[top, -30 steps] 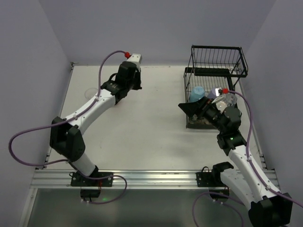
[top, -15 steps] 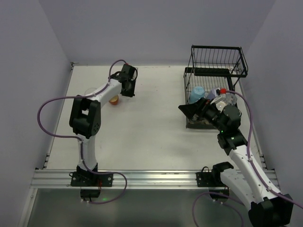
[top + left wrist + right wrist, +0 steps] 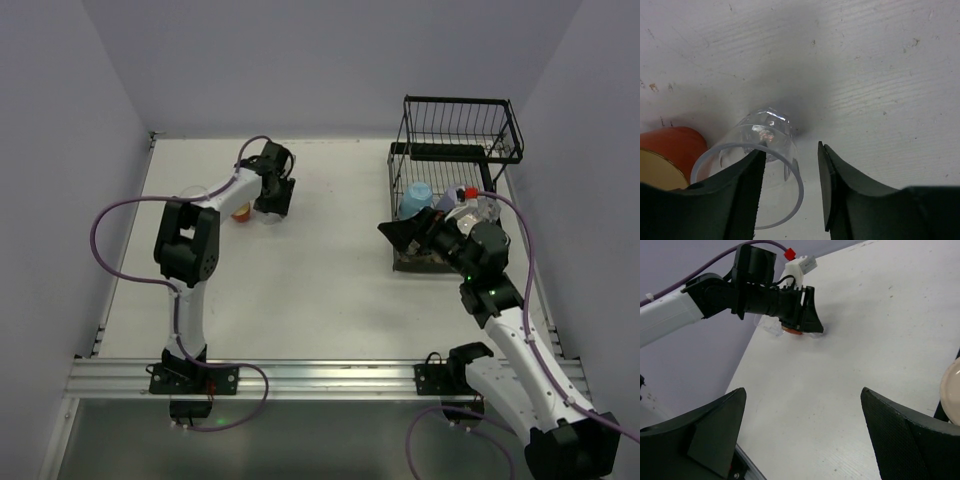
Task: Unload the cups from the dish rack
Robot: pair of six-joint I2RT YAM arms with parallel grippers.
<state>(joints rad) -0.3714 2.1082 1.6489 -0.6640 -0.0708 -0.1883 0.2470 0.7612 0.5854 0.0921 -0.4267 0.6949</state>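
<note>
My left gripper [image 3: 269, 211] is open at the far left of the table, pointing down. In the left wrist view its gripper [image 3: 790, 150] straddles the rim of an upright clear glass [image 3: 762, 150]. One finger is over the glass's mouth and the other is outside, clear of the wall. An orange-red cup [image 3: 241, 210] stands just left of the glass and shows in the wrist view [image 3: 670, 150] too. My right gripper [image 3: 402, 232] is open and empty at the left front of the black dish rack [image 3: 458, 150]. The rack holds a light blue cup [image 3: 417, 196] and a clear glass [image 3: 486, 207].
Another clear glass [image 3: 191, 192] stands near the table's left edge. A beige cup [image 3: 951, 390] shows at the right edge of the right wrist view. The rack's raised upper basket [image 3: 462, 125] stands at the back right. Purple cables loop off both arms.
My left arm has folded back and its gripper has come down and nearer, from the far edge to the table beside the orange-red cup. The right arm has barely moved.
</note>
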